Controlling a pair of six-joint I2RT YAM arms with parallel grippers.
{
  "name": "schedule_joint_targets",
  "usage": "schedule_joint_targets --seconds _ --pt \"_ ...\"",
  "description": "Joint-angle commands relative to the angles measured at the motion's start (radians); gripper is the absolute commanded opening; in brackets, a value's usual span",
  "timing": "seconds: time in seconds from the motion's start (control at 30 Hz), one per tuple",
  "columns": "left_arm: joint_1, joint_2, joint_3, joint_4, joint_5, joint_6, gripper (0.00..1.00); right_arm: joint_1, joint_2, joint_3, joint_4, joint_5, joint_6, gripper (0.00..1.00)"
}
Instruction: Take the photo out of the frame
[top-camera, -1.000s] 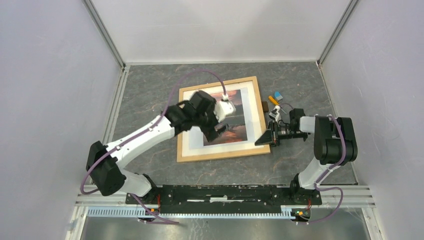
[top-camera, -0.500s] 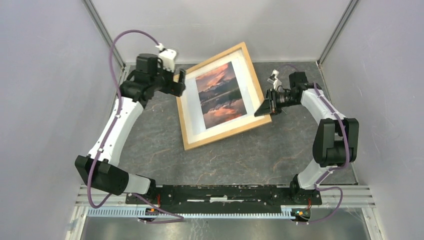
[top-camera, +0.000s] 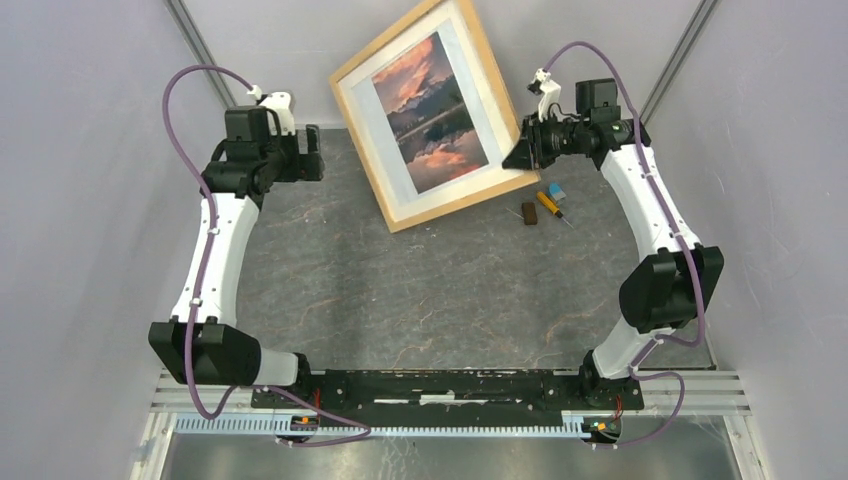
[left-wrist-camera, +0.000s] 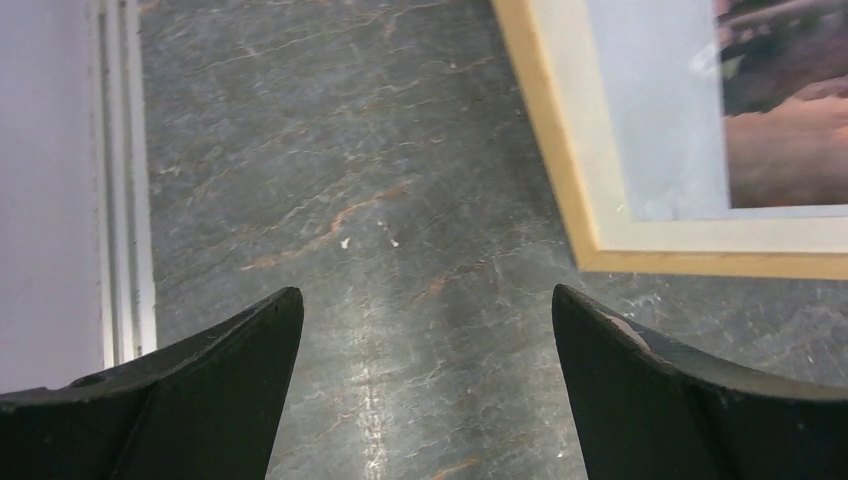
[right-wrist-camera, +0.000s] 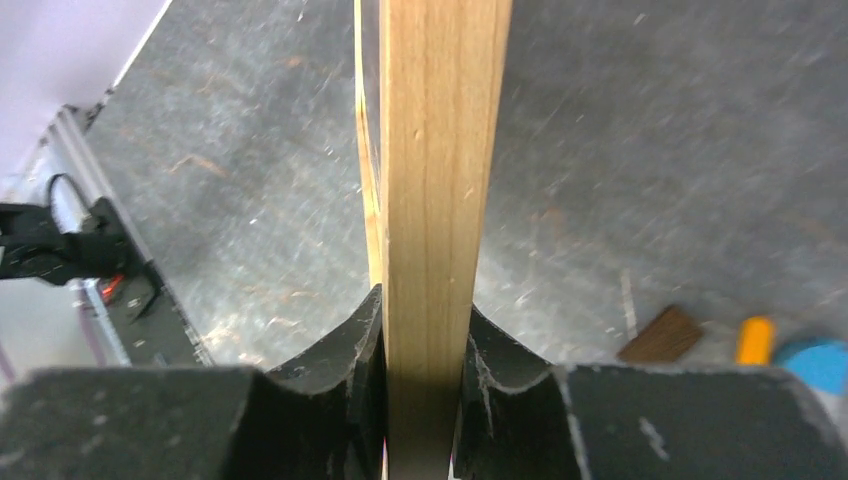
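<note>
The frame (top-camera: 465, 205), with a light-wood rim, is lifted and tilted, its face towards the top camera and its top edge near the back wall. The photo (top-camera: 425, 110), an orange sunset over dark water with a white border, sits inside it. My right gripper (top-camera: 522, 152) is shut on the frame's right rim; in the right wrist view the rim (right-wrist-camera: 440, 150) stands edge-on between the jaws of that gripper (right-wrist-camera: 422, 300). My left gripper (top-camera: 315, 165) is open and empty, left of the frame and apart from it. The left wrist view shows this gripper (left-wrist-camera: 425, 300) over bare table, with the frame's corner (left-wrist-camera: 555, 150) and photo (left-wrist-camera: 780, 130) at upper right.
A small brown block (top-camera: 528, 213), an orange-handled tool (top-camera: 548, 203) and a blue item (top-camera: 556, 189) lie on the table under the frame's right corner; they also show in the right wrist view (right-wrist-camera: 660, 335). White walls enclose the table on three sides.
The frame has gone from lying flat to lifted and tilted towards the back wall, carried by my right gripper. My left arm has swung off the frame to the back left.
</note>
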Motion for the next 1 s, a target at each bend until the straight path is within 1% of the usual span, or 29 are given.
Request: schedule_joint_targets --seconds 0.0,0.13,0.23,0.37,0.43,0.6,0.67,0.73,0.87,0.97 --pt "0.055 -0.043 0.041 0.002 -0.017 -0.075 1.00 0.005 -0.045 0.140 0.238 0.143 -0.156 0.00" --pt "0.106 -0.040 0.045 0.006 -0.024 -0.080 1.00 0.034 -0.056 0.203 0.245 0.246 -0.234 0.00" --pt "0.136 -0.035 0.048 0.006 -0.024 -0.092 1.00 0.058 -0.078 0.200 0.265 0.309 -0.296 0.00" --pt "0.161 -0.026 0.054 0.002 -0.021 -0.102 1.00 0.094 -0.105 0.187 0.299 0.347 -0.351 0.00" --pt "0.171 -0.020 0.063 0.002 -0.020 -0.103 1.00 0.130 -0.119 0.188 0.317 0.388 -0.403 0.00" --pt "0.193 0.002 0.103 0.003 -0.025 -0.102 1.00 0.248 -0.158 0.162 0.366 0.545 -0.559 0.00" --pt "0.209 0.010 0.120 0.004 -0.024 -0.102 1.00 0.296 -0.189 0.108 0.399 0.615 -0.618 0.00" --pt "0.232 0.019 0.135 0.006 -0.024 -0.103 1.00 0.336 -0.226 0.028 0.437 0.654 -0.679 0.00" --pt "0.279 0.033 0.158 0.008 -0.015 -0.110 1.00 0.410 -0.320 -0.210 0.540 0.705 -0.762 0.00" --pt "0.295 0.037 0.155 0.008 -0.004 -0.113 1.00 0.457 -0.408 -0.410 0.678 0.713 -0.820 0.00"
